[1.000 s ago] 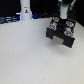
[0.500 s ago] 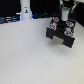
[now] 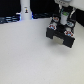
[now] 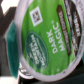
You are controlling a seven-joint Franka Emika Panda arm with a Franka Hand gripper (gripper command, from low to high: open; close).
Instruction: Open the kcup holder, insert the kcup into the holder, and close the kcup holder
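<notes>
toward the upper right of the exterior view, my gripper (image 3: pixel 63 20) hangs right over the kcup holder (image 3: pixel 61 34), a black boxy unit on the pale table (image 3: pixel 30 57). my wrist view is nearly filled by the kcup (image 4: pixel 47 42), its green lid reading "dark magic" (with a square code printed near one edge), so the pod sits between my fingers; how tightly they close on it i cannot tell. a white bottle-like post (image 3: pixel 25 10) stands at upper left.
</notes>
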